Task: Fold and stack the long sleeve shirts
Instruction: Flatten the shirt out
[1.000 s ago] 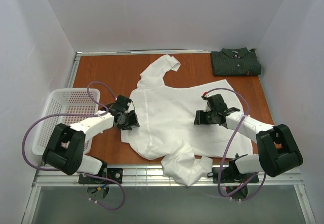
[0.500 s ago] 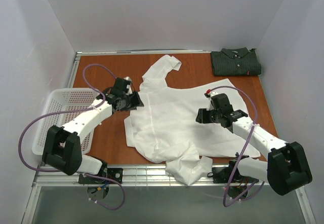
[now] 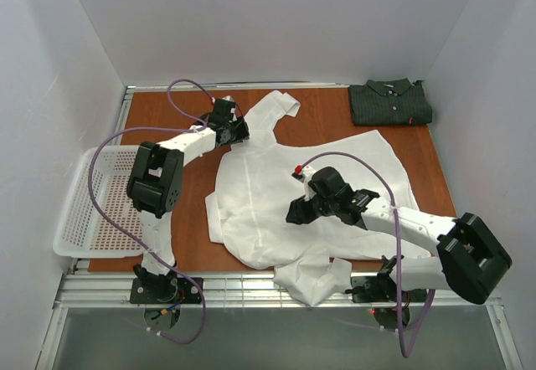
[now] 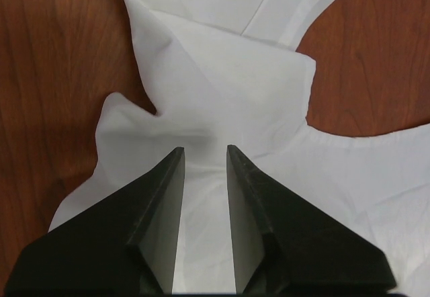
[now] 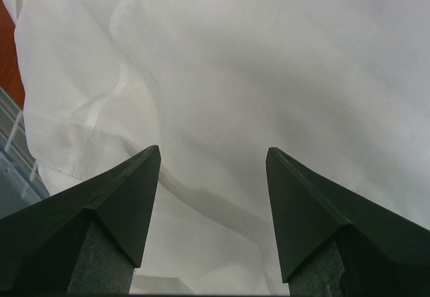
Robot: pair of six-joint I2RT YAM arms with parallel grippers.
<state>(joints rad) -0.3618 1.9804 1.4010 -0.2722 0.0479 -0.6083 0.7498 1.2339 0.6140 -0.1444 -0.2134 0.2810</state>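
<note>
A white long sleeve shirt (image 3: 276, 186) lies spread and rumpled on the wooden table, one sleeve (image 3: 280, 102) reaching toward the back and the other (image 3: 311, 280) hanging over the near edge. My left gripper (image 3: 241, 129) hovers at the shirt's far left shoulder; in the left wrist view the gripper (image 4: 205, 150) points down at a folded white flap (image 4: 228, 89), jaws a narrow gap apart with cloth showing between them. My right gripper (image 3: 295, 213) is over the shirt's middle, and it (image 5: 213, 150) stands wide open above white fabric (image 5: 269, 62). A dark shirt (image 3: 390, 102) lies folded at the back right.
A white mesh basket (image 3: 74, 211) stands on the left edge of the table, beside the left arm. Bare wood (image 3: 167, 119) shows at the back left. White walls close in on three sides, and a metal rail (image 3: 251, 290) runs along the near edge.
My left arm has swung from the shirt's near left side out to its far shoulder, and its jaws have narrowed. My right gripper has moved left and nearer, over the shirt's middle.
</note>
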